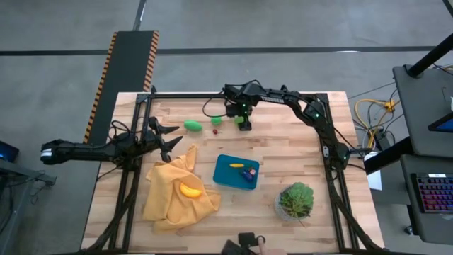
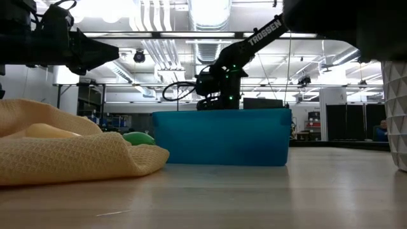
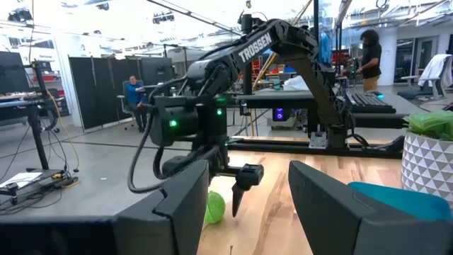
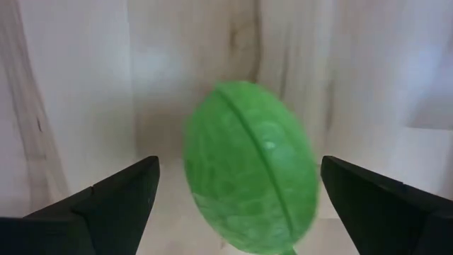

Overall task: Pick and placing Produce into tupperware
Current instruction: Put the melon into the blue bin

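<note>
My right gripper (image 1: 241,120) is open at the far middle of the table, pointing down over a round green produce piece (image 4: 251,166). Its fingers stand on either side of the piece without touching it. The piece rests on the wood (image 3: 214,207). A larger green piece (image 1: 192,125), a small red one (image 1: 215,131) and a small green one (image 1: 217,121) lie to its left. The teal tupperware (image 1: 225,177) holds a yellow piece (image 1: 236,166) and a purple piece (image 1: 249,174). A yellow-orange piece (image 1: 190,189) lies on the mustard cloth. My left gripper (image 1: 173,138) waits open at the left.
The mustard-yellow cloth (image 1: 166,202) lies crumpled at the near left, beside the tupperware. A leafy plant in a pot (image 1: 296,200) stands near the table's near right. Bare wood lies between the far produce and the tupperware. People show in the room beyond the table.
</note>
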`<state>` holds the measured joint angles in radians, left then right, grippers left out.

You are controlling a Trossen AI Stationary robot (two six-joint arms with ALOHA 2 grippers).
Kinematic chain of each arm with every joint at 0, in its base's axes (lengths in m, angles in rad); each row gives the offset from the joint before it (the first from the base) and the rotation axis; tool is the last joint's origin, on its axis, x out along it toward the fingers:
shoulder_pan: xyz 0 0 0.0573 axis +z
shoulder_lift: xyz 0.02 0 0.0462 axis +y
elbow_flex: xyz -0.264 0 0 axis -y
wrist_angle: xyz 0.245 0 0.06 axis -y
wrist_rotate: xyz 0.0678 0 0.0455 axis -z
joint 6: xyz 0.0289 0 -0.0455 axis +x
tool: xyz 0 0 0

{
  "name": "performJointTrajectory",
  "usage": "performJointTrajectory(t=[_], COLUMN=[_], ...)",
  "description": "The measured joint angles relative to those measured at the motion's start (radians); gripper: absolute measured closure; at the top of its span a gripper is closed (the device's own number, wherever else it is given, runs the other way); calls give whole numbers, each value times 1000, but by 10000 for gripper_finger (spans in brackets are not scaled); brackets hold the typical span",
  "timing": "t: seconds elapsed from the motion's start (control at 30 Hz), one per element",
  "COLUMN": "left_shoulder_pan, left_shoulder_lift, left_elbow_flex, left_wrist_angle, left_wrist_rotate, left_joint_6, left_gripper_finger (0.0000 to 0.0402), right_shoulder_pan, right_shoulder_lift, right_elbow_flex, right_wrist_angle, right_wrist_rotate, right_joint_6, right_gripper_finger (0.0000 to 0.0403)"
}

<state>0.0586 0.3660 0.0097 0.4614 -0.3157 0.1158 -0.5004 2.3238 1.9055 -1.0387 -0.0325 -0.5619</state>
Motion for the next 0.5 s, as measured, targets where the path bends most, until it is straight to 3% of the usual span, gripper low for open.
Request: performJointTrajectory(t=[0.23, 0.5], left_shoulder_pan=[0, 0], left_shoulder_lift=[0, 0], left_elbow_flex=[0, 0], left_wrist_angle=[0, 0], left_wrist_rotate=[0, 0], left_joint_6=[0, 0], left_gripper_finger=[218, 218], right_shoulder_pan=[1, 1], right_shoulder_lift=[0, -1], right_elbow_flex=[-29, -30], right_wrist_angle=[23, 33], right_wrist_rotate=[-3, -4], right_joint_6=[-25, -41], right_gripper_finger=[29, 84])
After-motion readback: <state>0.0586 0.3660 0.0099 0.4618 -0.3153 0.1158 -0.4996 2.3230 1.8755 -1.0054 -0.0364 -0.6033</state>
